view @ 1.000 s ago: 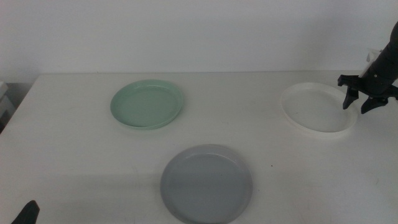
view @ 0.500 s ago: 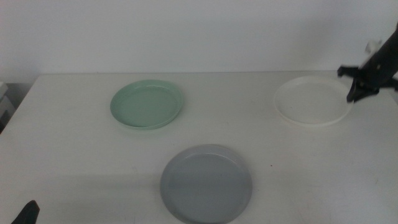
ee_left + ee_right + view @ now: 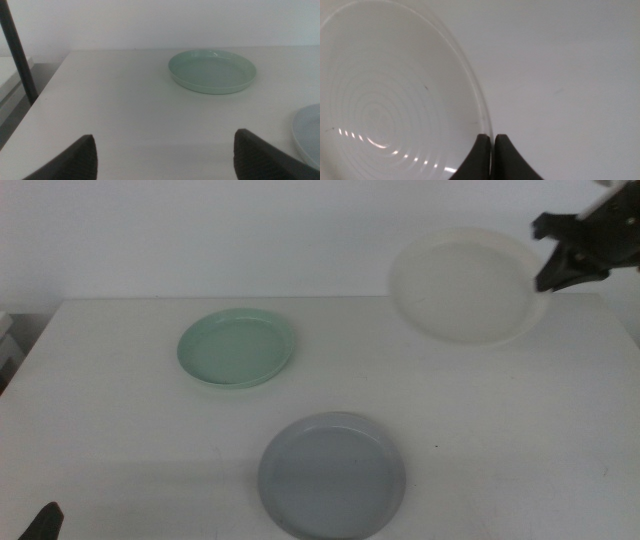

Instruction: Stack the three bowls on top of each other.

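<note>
The right gripper [image 3: 553, 262] is pinched tight on the rim of the shallow round white bowl [image 3: 465, 286], which hangs in the air, tilted so its inner face turns toward the middle camera. In the right wrist view the two dark jaws meet at the bowl's thin edge [image 3: 487, 131], with the rim caught between them and the bowl's ringed inner surface [image 3: 390, 105] spreading away from the grip. The held bowl is clear of the white table [image 3: 120, 410], above its far right part and against the pale wall behind.

The shallow round mint green bowl [image 3: 237, 347] lies flat on the table, well apart from the white bowl and on the far side of the table from the camera. The shallow round grey bowl [image 3: 332, 474] lies flat too, nearer the camera than the mint green bowl and off to its right, not touching it. In the left wrist view the mint green bowl [image 3: 212, 70] sits ahead on the table and an edge of the grey bowl [image 3: 307, 132] shows at the side.

The left gripper [image 3: 165, 155] waits low over the near left corner of the table, its jaws spread wide apart and gripping nothing; only a dark tip of it [image 3: 44, 522] shows in the middle view.
</note>
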### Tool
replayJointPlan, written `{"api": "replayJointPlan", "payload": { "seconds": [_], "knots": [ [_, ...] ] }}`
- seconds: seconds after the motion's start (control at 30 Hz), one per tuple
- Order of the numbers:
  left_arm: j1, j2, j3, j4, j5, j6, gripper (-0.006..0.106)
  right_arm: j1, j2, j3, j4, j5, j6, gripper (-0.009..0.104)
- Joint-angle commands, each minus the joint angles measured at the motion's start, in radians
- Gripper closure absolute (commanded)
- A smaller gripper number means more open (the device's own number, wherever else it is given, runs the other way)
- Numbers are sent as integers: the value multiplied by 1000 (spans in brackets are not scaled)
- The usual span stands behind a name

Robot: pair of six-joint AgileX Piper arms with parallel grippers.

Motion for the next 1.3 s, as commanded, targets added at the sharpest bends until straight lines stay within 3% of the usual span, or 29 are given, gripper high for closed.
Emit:
{"api": "replayJointPlan", "payload": {
  "seconds": [0.0,0.43,0.93,1.07,1.27],
  "knots": [
    [-1,-14,-5,-8,-71,-14,-4,66,-115,56,28,-59,-11,96],
    [-1,-14,-5,-8,-71,-14,-4,459,-169,494,27,-400,35,96],
    [-1,-14,-5,-8,-71,-14,-4,495,-31,544,25,-503,18,95],
    [-1,-14,-5,-8,-71,-14,-4,495,-29,543,23,-501,7,85],
    [-1,-14,-5,-8,-71,-14,-4,490,-48,518,16,-439,-1,57]
  ]
}}
